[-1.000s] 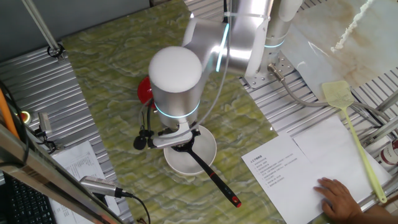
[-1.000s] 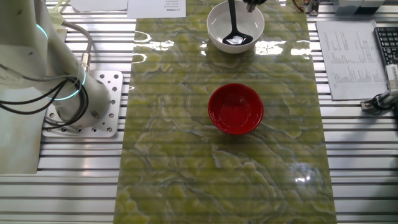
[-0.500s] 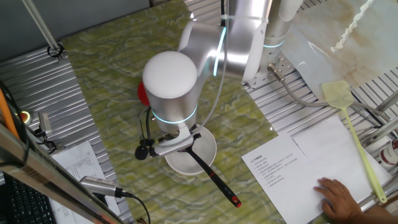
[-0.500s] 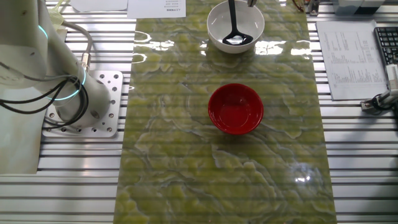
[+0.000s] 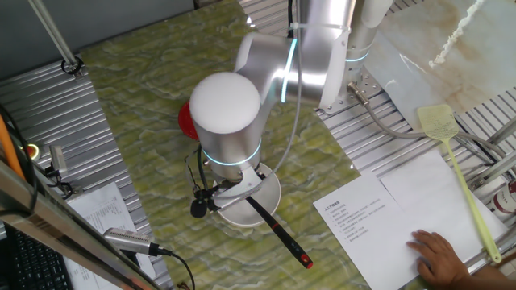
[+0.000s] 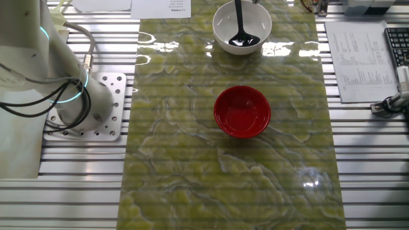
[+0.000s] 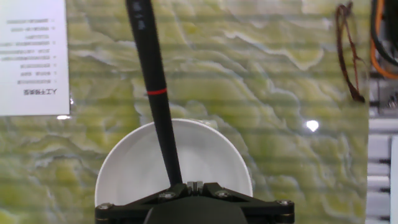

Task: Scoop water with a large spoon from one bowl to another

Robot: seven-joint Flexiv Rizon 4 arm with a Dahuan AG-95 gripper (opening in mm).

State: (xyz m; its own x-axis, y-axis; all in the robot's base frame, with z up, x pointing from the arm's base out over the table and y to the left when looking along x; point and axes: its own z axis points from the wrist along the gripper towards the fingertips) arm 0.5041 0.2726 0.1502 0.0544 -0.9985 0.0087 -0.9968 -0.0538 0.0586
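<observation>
The black ladle [image 5: 274,229] lies with its cup in the white bowl [image 5: 271,196]; its long handle slopes out over the rim to a red tip near the front. The other fixed view shows the ladle [image 6: 239,25] cup down in the white bowl [image 6: 220,35], and the red bowl [image 6: 242,112] alone mid-table. My gripper [image 5: 234,190] hangs over the white bowl's far left side. In the hand view my gripper [image 7: 194,185] has its pads pressed together, and the ladle [image 7: 158,106] handle runs just left of them over the white bowl [image 7: 124,168]. The arm hides most of the red bowl [image 5: 185,119].
A yellow-green fly swatter [image 5: 451,153] lies at the right beside a printed sheet [image 5: 363,213], where a person's hand [image 5: 439,254] rests. Another paper [image 7: 31,56] and cables [image 7: 348,56] flank the hand view. A keyboard [image 6: 397,45] sits at the table's edge.
The hand and wrist have shifted slightly toward the front over the white bowl. The ladle and both bowls have stayed where they were.
</observation>
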